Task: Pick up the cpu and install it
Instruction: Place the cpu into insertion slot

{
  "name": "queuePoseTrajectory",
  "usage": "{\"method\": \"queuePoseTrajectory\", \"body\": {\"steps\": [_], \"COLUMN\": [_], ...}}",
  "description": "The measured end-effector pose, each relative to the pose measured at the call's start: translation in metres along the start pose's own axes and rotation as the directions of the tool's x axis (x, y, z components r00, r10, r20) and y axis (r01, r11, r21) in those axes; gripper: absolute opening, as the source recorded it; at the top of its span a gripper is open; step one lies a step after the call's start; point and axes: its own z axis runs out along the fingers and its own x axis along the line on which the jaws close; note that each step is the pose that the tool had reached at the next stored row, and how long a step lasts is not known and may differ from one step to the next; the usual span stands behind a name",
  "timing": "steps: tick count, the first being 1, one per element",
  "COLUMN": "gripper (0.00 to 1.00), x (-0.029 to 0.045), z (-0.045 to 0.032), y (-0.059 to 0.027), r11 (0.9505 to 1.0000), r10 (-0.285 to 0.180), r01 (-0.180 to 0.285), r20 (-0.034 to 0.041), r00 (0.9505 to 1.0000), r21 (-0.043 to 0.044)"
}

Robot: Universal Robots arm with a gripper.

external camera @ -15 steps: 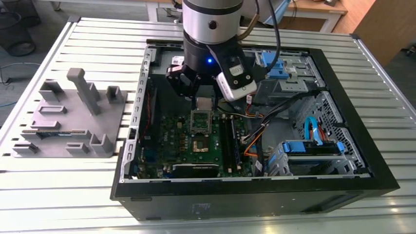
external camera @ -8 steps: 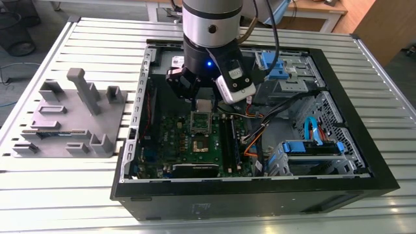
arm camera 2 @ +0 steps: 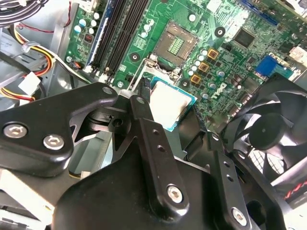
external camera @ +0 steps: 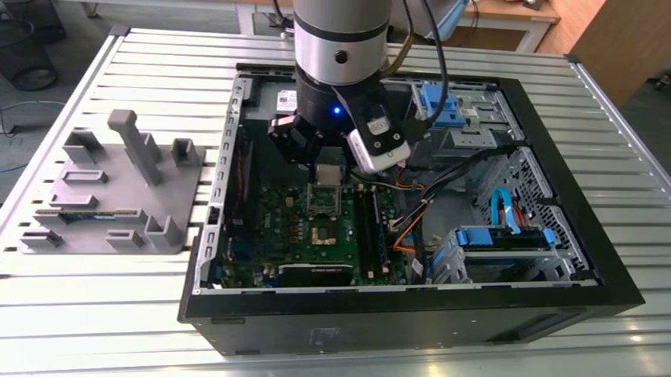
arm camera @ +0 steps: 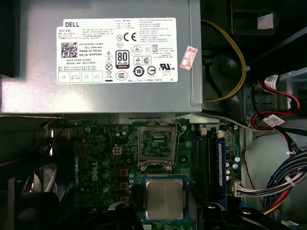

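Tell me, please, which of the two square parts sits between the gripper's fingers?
The cpu, the one with the plain silver-grey top, sits between the black fingers of the gripper. The other square, the empty socket, lies on the motherboard.

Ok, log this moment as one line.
pincer: shut on small square silver-topped cpu | position: over green motherboard | square metal socket: empty

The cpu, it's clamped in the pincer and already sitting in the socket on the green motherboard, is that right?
Not quite. The cpu is clamped in the pincer, but it is not in the socket. The first wrist view shows the socket on the green motherboard open and empty, with the cpu held apart from it, between the pincer's fingers.
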Motion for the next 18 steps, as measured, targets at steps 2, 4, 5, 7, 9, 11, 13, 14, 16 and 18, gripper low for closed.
{"method": "queuePoseTrajectory", "body": {"steps": [2,4,5,7,9,11,13,14,16,18], "gripper": [0.47,0.47,0.47,0.47,0.47,0.47,0.47,0.47,0.47,0.47], "x": [0.0001,0.0001,0.0001,0.0002,0.0002,0.0002,0.0002,0.0002,0.0003,0.0003], "z": [0.0018,0.0035,0.0043,0.0063,0.0079,0.0093,0.0100,0.0100,0.0109,0.0109], "y": [-0.0004,-0.0007,-0.0008,-0.0010,-0.0011,-0.0012,-0.0012,-0.0012,-0.0013,-0.0013], "r11": [1.0000,1.0000,1.0000,1.0000,1.0000,1.0000,1.0000,1.0000,1.0000,1.0000], "r10": [0.000,0.000,0.000,0.000,0.000,0.000,0.000,0.000,0.000,0.000], "r01": [0.000,0.000,0.000,0.000,0.000,0.000,0.000,0.000,0.000,0.000], "r20": [0.0000,0.0000,0.0000,0.0000,0.0000,0.0000,-0.0001,-0.0001,0.0000,0.0000], "r00": [1.0000,1.0000,1.0000,1.0000,1.0000,1.0000,1.0000,1.0000,1.0000,1.0000], "r21": [0.0000,0.0001,0.0001,0.0002,0.0005,0.0009,0.0016,0.0016,0.0014,0.0014]}}
